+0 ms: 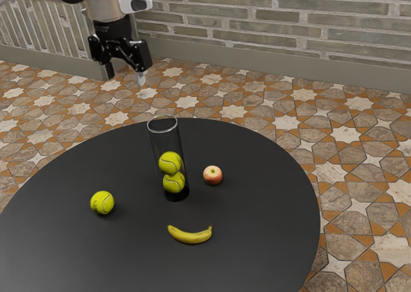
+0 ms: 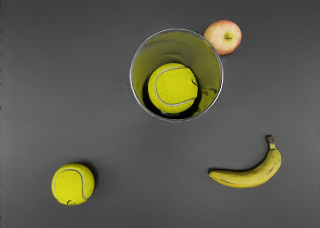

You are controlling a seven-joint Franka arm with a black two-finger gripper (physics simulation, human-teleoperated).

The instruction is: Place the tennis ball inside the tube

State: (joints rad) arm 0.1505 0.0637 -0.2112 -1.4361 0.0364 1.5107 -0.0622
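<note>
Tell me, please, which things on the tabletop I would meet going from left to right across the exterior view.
Loose tennis ball, clear tube with two tennis balls inside, banana, apple.

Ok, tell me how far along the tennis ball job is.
Two balls already sit in the tube, one above the other. Nothing is in hand: the gripper is open in the air. Left: grasp the loose ball on the table and drop it in.
</note>
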